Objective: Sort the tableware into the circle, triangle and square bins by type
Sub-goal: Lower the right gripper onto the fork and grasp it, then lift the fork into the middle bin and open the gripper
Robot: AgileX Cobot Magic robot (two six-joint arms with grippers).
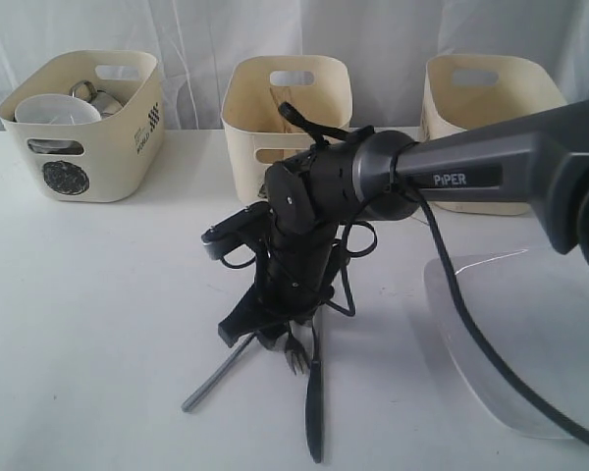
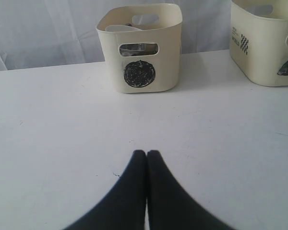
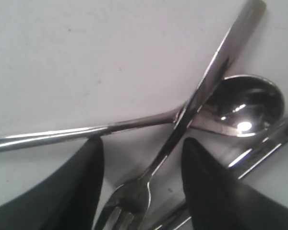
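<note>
Cutlery pick-up: right gripper (image 3: 140, 153), jaws wide and empty, straddles the shiny steel fork (image 3: 221, 62); next, close squarely on its handle.

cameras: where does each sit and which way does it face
exterior view: off the arms, facing across the table to three bins; right arm reaches in.
left wrist view: low over the table, facing the circle bin; shut left end effector shows.
right wrist view: close above fork, spoon, knife; open right end effector straddles the fork.
shared: exterior and left wrist both show the circle bin; exterior and right wrist, the fork.
</note>
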